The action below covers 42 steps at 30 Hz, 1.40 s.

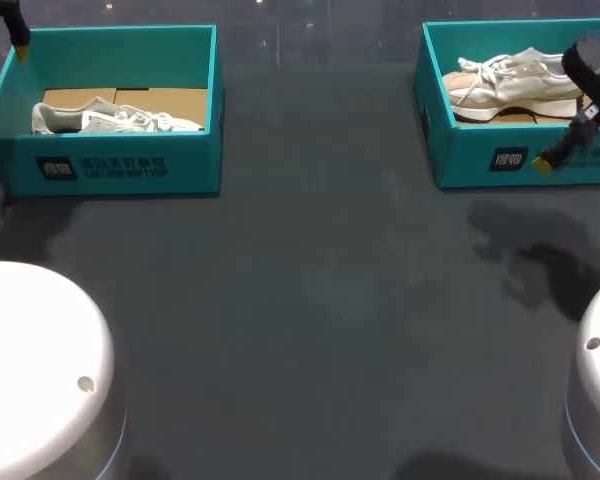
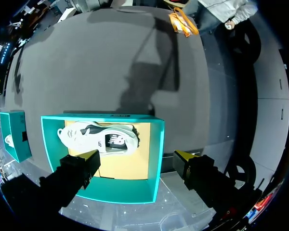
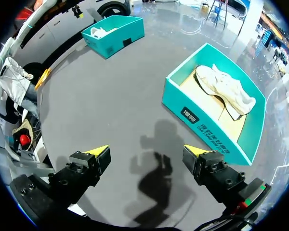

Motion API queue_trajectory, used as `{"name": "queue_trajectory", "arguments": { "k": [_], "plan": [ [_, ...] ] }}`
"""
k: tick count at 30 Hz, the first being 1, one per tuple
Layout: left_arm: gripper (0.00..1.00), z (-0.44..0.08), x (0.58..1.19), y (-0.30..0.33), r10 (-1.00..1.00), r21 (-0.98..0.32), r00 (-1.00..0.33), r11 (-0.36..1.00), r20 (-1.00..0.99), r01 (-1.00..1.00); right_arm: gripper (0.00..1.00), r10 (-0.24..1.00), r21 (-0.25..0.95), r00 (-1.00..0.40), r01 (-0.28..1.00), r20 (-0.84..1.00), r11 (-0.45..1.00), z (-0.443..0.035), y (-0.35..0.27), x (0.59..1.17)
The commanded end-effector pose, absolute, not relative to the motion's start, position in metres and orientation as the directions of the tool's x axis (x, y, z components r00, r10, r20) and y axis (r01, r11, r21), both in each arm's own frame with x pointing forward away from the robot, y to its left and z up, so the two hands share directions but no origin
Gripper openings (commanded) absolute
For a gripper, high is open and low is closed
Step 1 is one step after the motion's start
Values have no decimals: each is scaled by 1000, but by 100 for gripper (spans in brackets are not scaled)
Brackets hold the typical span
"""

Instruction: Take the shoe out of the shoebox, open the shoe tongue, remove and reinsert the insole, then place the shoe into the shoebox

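Two teal boxes, well apart on the table (image 1: 310, 300): left shoebox (image 1: 120, 178) with a white shoe (image 1: 115, 120) lying in it, right shoebox (image 1: 460, 160) with a beige shoe (image 1: 510, 85) lying in it; neither shoe had been lifted out. Main risk we judged was on the left side. The left gripper (image 2: 137, 159) hung above the box with one finger over the cardboard floor just beside the shoe and the other outside the side wall, so a straight descent would likely land a finger on the rim and shove or tip what looked like a light box. The white shoe lay on its side, so a pinch might catch only laces or upper and drag the box up with it. On the right, the right gripper (image 3: 147, 151) hovered over bare table short of the box's labelled wall; a low approach could knock that wall and slide the box. Pose: left arm came in at the far left corner, wrist pointing down into the box; right arm came in from the right edge, angled toward its box. Both grippers were spread wide and held nothing.
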<state>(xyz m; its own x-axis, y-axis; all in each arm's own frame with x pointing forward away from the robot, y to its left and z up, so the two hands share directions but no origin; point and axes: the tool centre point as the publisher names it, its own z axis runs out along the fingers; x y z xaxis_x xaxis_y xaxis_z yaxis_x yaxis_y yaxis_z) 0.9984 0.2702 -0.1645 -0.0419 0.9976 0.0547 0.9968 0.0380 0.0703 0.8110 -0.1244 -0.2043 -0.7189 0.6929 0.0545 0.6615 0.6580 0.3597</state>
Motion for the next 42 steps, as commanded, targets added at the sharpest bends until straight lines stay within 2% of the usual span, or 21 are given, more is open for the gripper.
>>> {"name": "queue_trajectory", "arguments": {
  "k": [1, 12, 14, 16, 19, 20, 21, 23, 29, 30, 42],
  "plan": [
    [100, -164, 999, 271, 998, 70, -41, 37, 57, 997, 100, 691, 272, -721, 677, 58, 684, -198, -122, 815],
    [100, -164, 999, 271, 998, 70, -41, 37, 57, 997, 100, 691, 272, -721, 677, 58, 684, -198, -122, 815],
    [100, -164, 999, 271, 998, 70, -41, 37, 57, 997, 100, 759, 221, -646, 754, 78, 619, -202, -132, 829],
    [100, -164, 999, 271, 998, 70, -41, 37, 57, 997, 100, 790, 237, -610, 779, 68, 581, -199, -139, 842],
    [100, -164, 999, 271, 998, 70, -41, 37, 57, 997, 100, 829, 200, -557, 819, 54, 537, -194, -153, 864],
    [100, -164, 999, 271, 998, 70, -41, 37, 57, 997, 100, 833, 204, -550, 823, 58, 530, -192, -160, 870],
    [100, -164, 999, 271, 998, 70, -41, 37, 57, 997, 100, 853, 156, -521, 846, 36, 510, -190, -165, 877],
    [100, -164, 999, 271, 998, 70, -41, 37, 57, 997, 100, 866, 176, -498, 857, 50, 483, -187, -177, 889],
    [100, -164, 999, 271, 998, 70, -41, 37, 57, 997, 100, 906, 142, -423, 899, 33, 415, -186, -206, 915],
    [100, -164, 999, 271, 998, 70, -41, 37, 57, 997, 100, 908, 168, -414, 901, 56, 401, -186, -211, 918],
    [100, -164, 999, 271, 998, 70, -41, 37, 57, 997, 100, 913, 159, -403, 907, 60, 390, -186, -216, 922]
  ]
}}
